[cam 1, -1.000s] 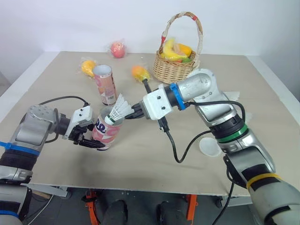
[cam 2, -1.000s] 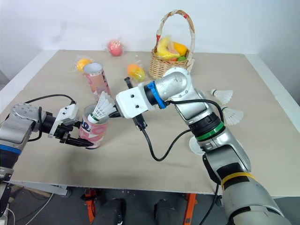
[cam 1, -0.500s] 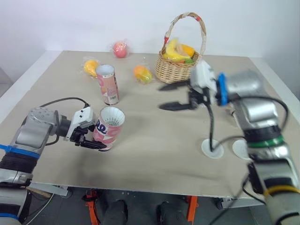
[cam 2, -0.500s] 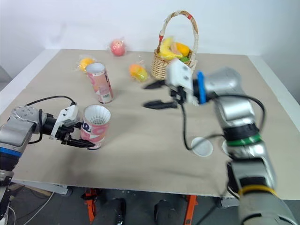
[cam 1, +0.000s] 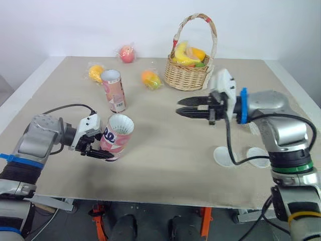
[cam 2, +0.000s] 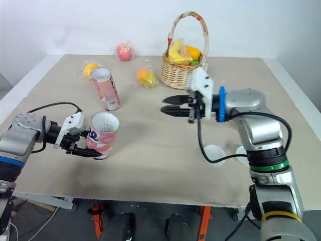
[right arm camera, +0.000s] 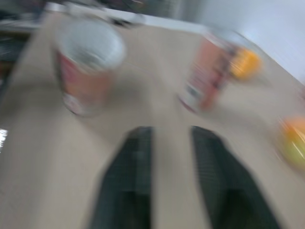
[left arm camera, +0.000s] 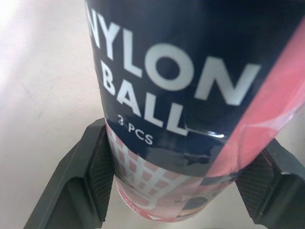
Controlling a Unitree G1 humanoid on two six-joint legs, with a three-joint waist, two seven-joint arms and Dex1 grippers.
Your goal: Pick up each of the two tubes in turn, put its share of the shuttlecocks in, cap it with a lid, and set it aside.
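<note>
My left gripper point(cam 1: 100, 149) is shut on a pink and navy tube point(cam 1: 116, 135), tilted just above the table's front left. White shuttlecock feathers point(cam 1: 121, 122) fill its open mouth. In the left wrist view the tube point(left arm camera: 190, 95) reads "NYLON BALL" and sits between both fingers point(left arm camera: 90, 181). A second open tube point(cam 1: 114, 90) stands upright behind it. My right gripper point(cam 1: 178, 107) hovers nearly shut and empty over the middle of the table, pointing left. Two white lids point(cam 1: 224, 156) point(cam 1: 258, 157) lie flat under my right forearm.
A wicker basket of fruit point(cam 1: 189, 75) stands at the back, right of centre. Wrapped fruits lie at the back left: a red one point(cam 1: 127, 52), an orange one point(cam 1: 95, 73) and another orange one point(cam 1: 149, 79). A black cable hangs from my right wrist.
My right gripper let the shuttlecock go into the held tube, drew back to the right and is now closing, nearly shut. The shuttlecock has sunk into the tube. The left gripper has kept still.
</note>
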